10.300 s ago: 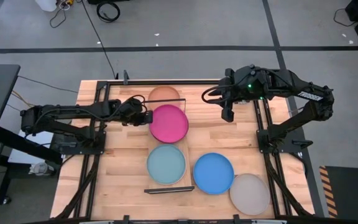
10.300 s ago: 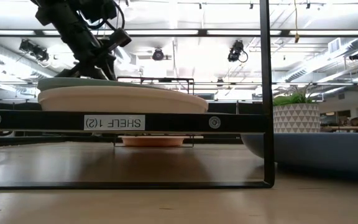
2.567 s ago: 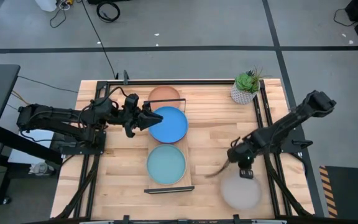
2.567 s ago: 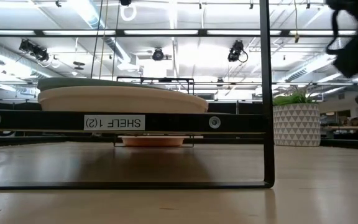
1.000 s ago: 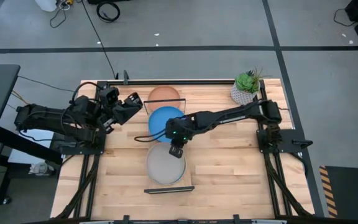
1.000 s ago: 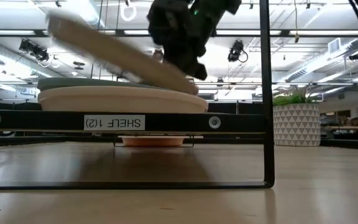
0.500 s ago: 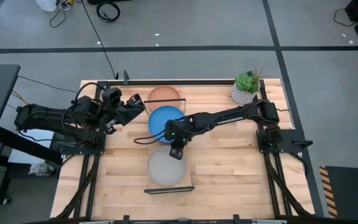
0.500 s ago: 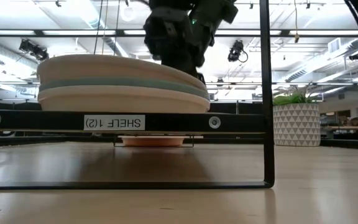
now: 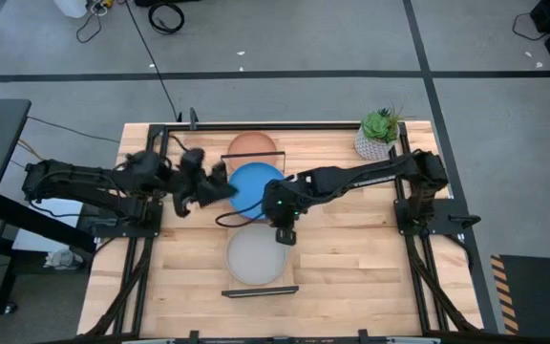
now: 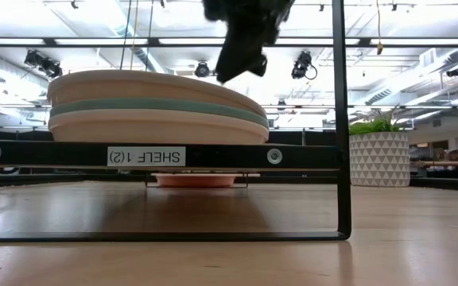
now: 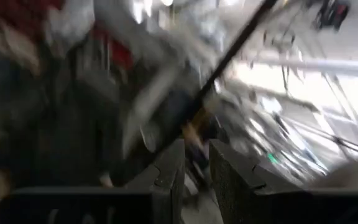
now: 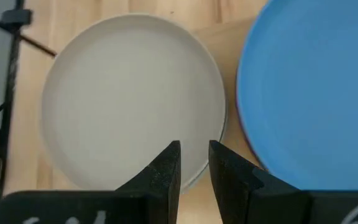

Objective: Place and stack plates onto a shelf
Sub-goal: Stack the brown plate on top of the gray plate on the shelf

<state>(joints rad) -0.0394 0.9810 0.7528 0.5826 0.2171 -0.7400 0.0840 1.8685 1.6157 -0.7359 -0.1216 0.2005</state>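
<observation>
The grey plate [image 9: 254, 256] [image 12: 132, 99] lies flat on top of the near stack on the shelf [image 10: 213, 156]. Under it in the low view are a teal plate [image 10: 157, 107] and a peach plate [image 10: 157, 127]. The bright blue plate [image 9: 256, 186] [image 12: 316, 93] tops the far stack. A terracotta plate [image 9: 252, 145] rests on the table beyond the shelf. My right gripper [image 9: 283, 235] [image 12: 194, 163] hovers over the grey plate's right rim, open by a narrow gap and empty. My left gripper [image 9: 220, 185] [image 11: 196, 163] is at the blue plate's left edge, narrowly open, its view blurred.
A small potted plant [image 9: 380, 134] [image 10: 378, 151] stands at the table's far right corner. The shelf's black wire end frame [image 10: 342, 119] rises at its near end. Bare slatted tabletop [image 9: 351, 258] lies to the right of the shelf.
The grey plate, held tilted over the near stack a second ago, has come down flat onto it. My right gripper has risen clear of it and shifted a little toward the table's right. My left gripper has moved right, toward the bright blue plate.
</observation>
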